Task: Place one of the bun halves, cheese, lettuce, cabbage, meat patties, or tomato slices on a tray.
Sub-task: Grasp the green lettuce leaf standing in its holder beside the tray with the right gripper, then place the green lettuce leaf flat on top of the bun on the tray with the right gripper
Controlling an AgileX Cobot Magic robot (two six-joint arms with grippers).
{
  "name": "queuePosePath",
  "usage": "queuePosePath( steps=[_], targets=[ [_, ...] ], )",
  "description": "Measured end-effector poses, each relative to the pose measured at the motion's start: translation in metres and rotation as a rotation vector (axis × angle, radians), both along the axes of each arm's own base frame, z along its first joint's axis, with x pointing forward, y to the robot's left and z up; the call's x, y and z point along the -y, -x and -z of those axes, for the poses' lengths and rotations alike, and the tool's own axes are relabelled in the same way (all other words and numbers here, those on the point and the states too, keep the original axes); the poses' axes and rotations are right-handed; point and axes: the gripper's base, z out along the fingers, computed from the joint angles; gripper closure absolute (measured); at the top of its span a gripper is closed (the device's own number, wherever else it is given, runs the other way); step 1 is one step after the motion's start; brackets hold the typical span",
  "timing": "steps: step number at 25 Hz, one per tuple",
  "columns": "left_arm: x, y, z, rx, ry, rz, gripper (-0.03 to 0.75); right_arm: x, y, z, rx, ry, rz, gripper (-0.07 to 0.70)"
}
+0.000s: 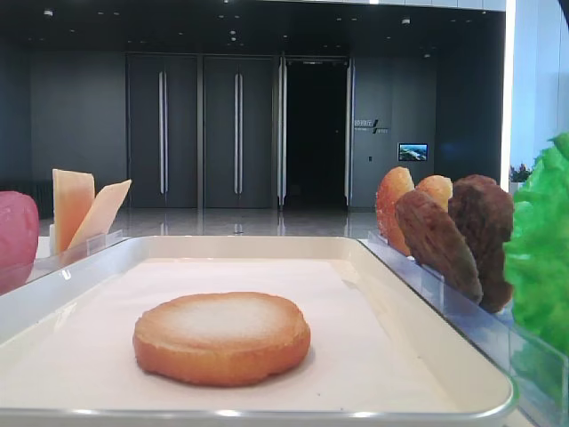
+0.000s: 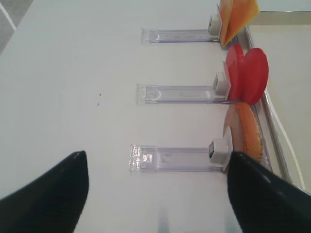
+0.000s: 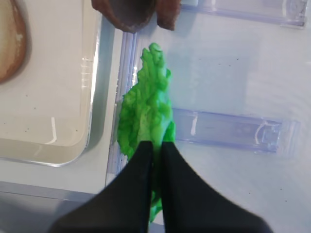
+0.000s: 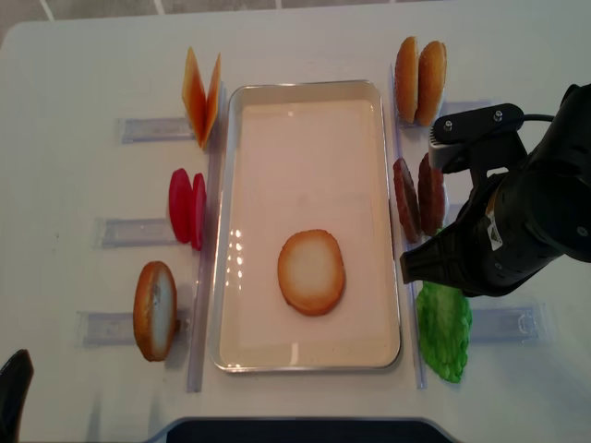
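My right gripper [image 3: 155,144] is shut on the green ruffled lettuce [image 3: 146,104], which stands on edge in a clear holder just right of the tray [image 4: 224,231]; from above the arm covers the leaf's [image 4: 444,323] upper end. One bun half [image 4: 312,271] lies flat in the tray, pale face up. Another bun half [image 4: 154,310] stands in a holder to the left, beside my open, empty left gripper [image 2: 155,170]. Tomato slices [image 4: 187,209], cheese [image 4: 203,90] and meat patties [image 4: 417,196] stand in their holders. No cabbage is in view.
Two smooth orange-golden discs [image 4: 420,77] stand at the tray's far right corner. Clear plastic holder rails [image 2: 175,159] run outward on both sides of the tray. The right arm's dark body [image 4: 517,221] hangs over the right-hand holders.
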Motion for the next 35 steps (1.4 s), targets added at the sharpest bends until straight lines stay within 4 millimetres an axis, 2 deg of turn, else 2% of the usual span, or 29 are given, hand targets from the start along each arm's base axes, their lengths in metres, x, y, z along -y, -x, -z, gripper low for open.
queuePosePath(
  steps=[4,7,13,18,23,29,35],
  targets=[
    [0.0,0.0,0.0,0.0,0.0,0.0,0.024,0.001,0.002,-0.004,0.011,-0.016,-0.004,0.588],
    [0.0,0.0,0.0,0.0,0.0,0.0,0.024,0.002,0.007,-0.018,0.04,-0.093,-0.004,0.588],
    [0.0,0.0,0.0,0.0,0.0,0.0,0.024,-0.002,0.02,-0.061,0.132,-0.365,-0.063,0.588],
    [0.0,0.0,0.0,0.0,0.0,0.0,0.024,-0.023,0.026,-0.072,0.118,-0.591,-0.202,0.588],
    [0.0,0.0,0.0,0.0,0.0,0.0,0.024,-0.046,0.018,-0.063,0.096,-0.686,-0.303,0.588],
    [0.0,0.0,0.0,0.0,0.0,0.0,0.024,-0.074,0.001,-0.034,0.035,-0.732,-0.376,0.588],
    [0.0,0.0,0.0,0.0,0.0,0.0,0.024,-0.09,-0.019,-0.01,0.04,-0.778,-0.419,0.589]
  ],
)
